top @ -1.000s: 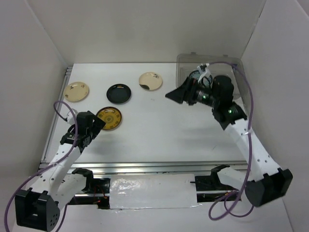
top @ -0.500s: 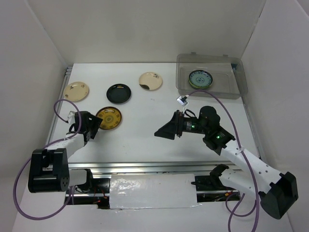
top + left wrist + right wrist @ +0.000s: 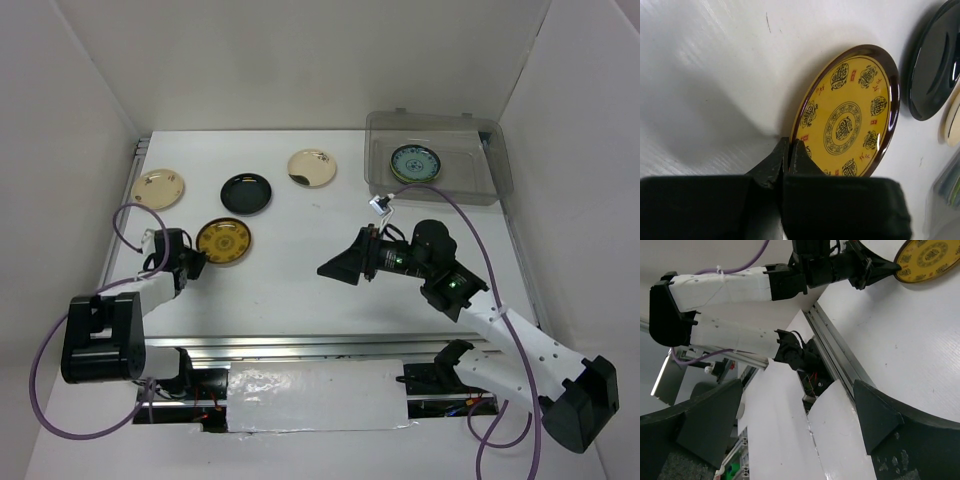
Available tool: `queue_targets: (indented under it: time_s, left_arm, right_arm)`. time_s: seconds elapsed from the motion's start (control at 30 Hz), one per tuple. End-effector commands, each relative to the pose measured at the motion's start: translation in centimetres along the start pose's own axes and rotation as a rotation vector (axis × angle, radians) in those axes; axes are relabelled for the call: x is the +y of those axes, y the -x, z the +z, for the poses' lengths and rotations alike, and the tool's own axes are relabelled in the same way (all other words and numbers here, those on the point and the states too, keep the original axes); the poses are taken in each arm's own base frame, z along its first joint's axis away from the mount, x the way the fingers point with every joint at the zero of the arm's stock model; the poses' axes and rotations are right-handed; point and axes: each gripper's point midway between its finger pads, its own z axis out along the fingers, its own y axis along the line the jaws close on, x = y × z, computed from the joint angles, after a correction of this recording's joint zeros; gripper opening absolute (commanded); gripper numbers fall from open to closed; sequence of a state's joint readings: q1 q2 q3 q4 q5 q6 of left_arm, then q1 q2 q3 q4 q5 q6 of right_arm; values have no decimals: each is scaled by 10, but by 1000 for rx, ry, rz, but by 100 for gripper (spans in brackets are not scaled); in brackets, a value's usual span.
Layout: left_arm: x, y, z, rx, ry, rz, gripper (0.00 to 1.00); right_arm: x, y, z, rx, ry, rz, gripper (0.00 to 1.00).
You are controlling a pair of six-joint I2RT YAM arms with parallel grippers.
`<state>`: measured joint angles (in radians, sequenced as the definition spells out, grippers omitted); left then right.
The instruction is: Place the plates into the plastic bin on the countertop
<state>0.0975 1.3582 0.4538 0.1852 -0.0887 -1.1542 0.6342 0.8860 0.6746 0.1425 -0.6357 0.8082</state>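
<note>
The left gripper (image 3: 790, 144) lies low along the tabletop (image 3: 290, 295), probably because a flat plate can only be taken by its edge. It has closed on the near rim of the mustard plate (image 3: 847, 117), with one finger over the face and the other outside the edge, leaving only a thin seam between them. That plate sits toward the left front of the tabletop, well apart from the bin (image 3: 478, 175) in the far right corner, where a teal plate (image 3: 413, 163) already lies. The right gripper (image 3: 340, 268) hangs mid-table with its jaws spread wide and nothing in them, pointing left as if ready to receive the plate or fetch another. The mustard plate is glossy yellow with a dark brown rim. It has a round central emblem ringed by black medallions and small red marks. Beyond it rest a black plate (image 3: 246, 193), a cream plate (image 3: 160, 188) and a second cream plate (image 3: 312, 168).
</note>
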Motion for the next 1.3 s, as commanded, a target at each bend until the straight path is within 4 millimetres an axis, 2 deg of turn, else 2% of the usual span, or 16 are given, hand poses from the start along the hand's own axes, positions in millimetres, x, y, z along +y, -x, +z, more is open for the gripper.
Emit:
queue_targets:
  time_s: [0.0,0.1,0.17,0.2,0.27,0.3,0.37,0.4,0.6,0.77,1.03,1.1,1.13,1.17,1.23,1.27]
  left_arm:
    - [15,6,-5,-18,68,13,0]
    - [6,18,-38,-71,37,1,0]
    - [6,12,-61,-57,29,57,0]
    - [-13,17,-83,-88,-69,74,0]
    - [-32,2,-107,-31,-176,148,0]
    - [-42,1,-122,-33,-245,205,0]
    - [-48,-1,-138,-9,-276,255,0]
    - [-55,-10,-148,33,-335,307,0]
    - [-71,-42,-177,206,-516,454,0]
    - [-74,-62,-184,311,-573,526,0]
    - [-75,-73,-183,377,-603,529,0]
    - [-78,-73,-183,380,-614,527,0]
    - [-80,-72,-182,376,-615,525,0]
    - [-82,-71,-181,378,-616,521,0]
    - [-91,-65,-181,355,-614,521,12]
    - [-93,-62,-177,346,-595,512,41]
  right_arm:
    - [11,11,3,-41,19,-30,100]
    - [1,12,8,-55,-30,-27,100]
    - [-9,13,16,-45,-102,-24,100]
    - [-32,14,27,-36,-188,-28,100]
    - [-45,24,39,-11,-267,-18,100]
    - [-71,21,51,25,-328,2,100]
    - [-83,31,67,15,-339,1,100]
    - [-104,26,77,49,-368,42,100]
    - [-142,19,124,101,-352,75,99]
    - [-156,8,140,114,-320,128,94]
    - [-153,-7,149,156,-239,158,50]
    - [-149,-10,150,168,-217,168,11]
    - [-148,-12,150,173,-206,177,0]
    - [-143,-11,149,171,-189,193,0]
    - [-134,-8,143,166,-136,216,0]
    - [-132,-5,138,158,-126,223,0]
